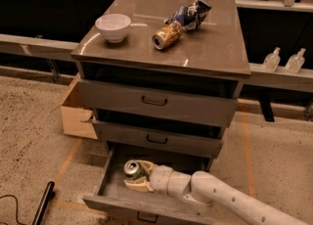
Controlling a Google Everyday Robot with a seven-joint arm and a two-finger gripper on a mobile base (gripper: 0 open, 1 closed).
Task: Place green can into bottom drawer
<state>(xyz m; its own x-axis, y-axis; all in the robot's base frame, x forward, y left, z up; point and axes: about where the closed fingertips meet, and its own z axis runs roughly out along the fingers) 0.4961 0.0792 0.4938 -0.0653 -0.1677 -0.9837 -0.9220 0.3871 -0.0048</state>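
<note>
Grey metal bottom drawer (104, 176): tool (133, 174) around green can (131, 167)

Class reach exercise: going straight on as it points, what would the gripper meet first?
Probably the left wall of the open grey metal bottom drawer; the gripper inside it holds the slim green can.

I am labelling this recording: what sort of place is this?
Probably a lab or workshop: grey drawer cabinet, cardboard box, benches behind. The tool holds the green can inside the bottom drawer.
</note>
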